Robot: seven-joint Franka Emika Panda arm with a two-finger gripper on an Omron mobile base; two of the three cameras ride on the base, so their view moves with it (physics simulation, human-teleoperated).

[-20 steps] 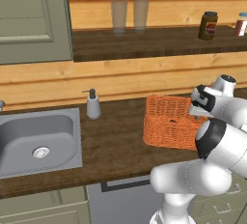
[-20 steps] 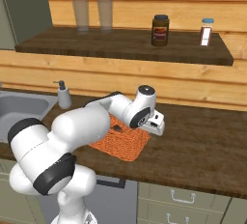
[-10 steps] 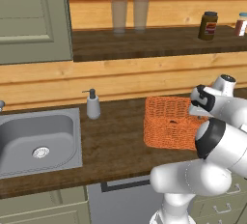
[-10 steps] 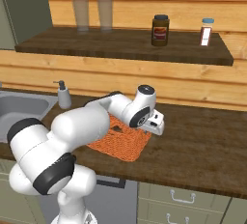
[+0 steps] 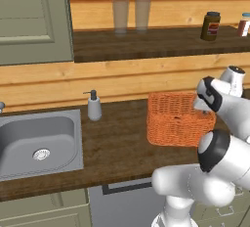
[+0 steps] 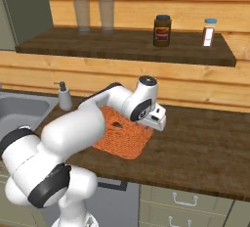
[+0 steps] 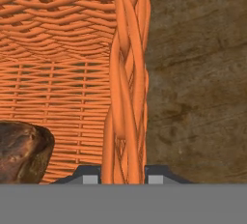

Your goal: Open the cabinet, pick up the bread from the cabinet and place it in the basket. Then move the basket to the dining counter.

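The basket (image 7: 126, 73) is gripped by its side wall: the woven orange rim rises straight between the two finger tips, and the gripper (image 7: 123, 178) is clamped on it, one finger inside and one outside. This grip is judged to be chosen so that the basket can be lifted for the move to the dining counter. The bread (image 7: 21, 153), a dark-brown, glossy, rounded lump, is seen lying on the basket floor just inside the held wall, to the inner side of the gripper. The placing step is therefore taken as done. The basket is bright orange, rectangular, with upright open-weave sides. It appears to be just lifted off the dark worktop (image 7: 198, 73), though contact underneath is not visible.
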